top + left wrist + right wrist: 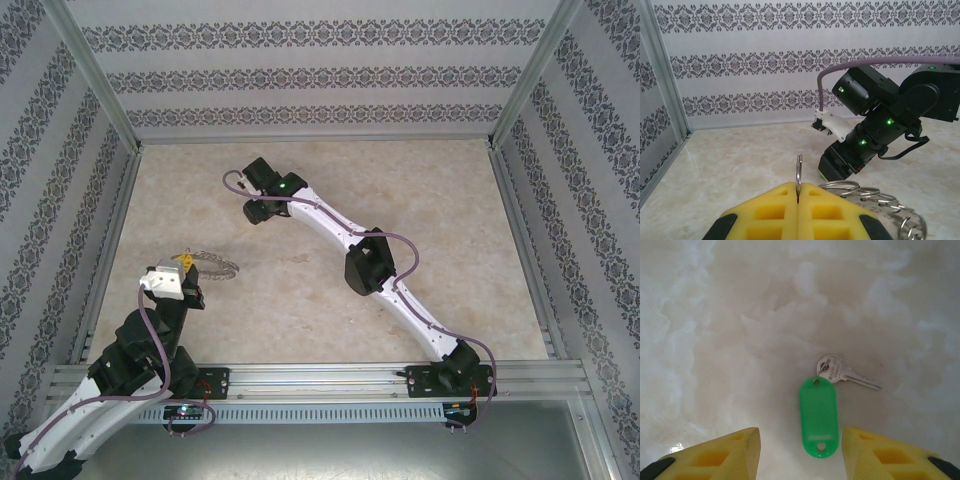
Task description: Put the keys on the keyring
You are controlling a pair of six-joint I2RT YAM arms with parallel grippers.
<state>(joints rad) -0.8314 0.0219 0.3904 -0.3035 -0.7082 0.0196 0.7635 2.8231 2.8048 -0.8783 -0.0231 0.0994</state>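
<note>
A small silver key [847, 374] lies flat on the marble table, joined to a bright green oval tag [818, 415]. My right gripper [801, 452] hangs open just above the table, with the tag between its yellow fingers [730, 455] and untouched by either. It sits at the far middle of the table [258, 212]. My left gripper [798, 189] is shut on the keyring [799, 167], a thin metal ring standing edge-on between the yellow pads. In the top view that gripper [188, 262] is near the left wall and the keyring [218, 266] reaches out to its right.
Several silvery wire loops [875, 196] trail along the keyring to the right of my left fingers. The right arm's wrist [875, 130] stands close behind them. Metal frame posts and patterned walls [60, 200] close in the table on three sides.
</note>
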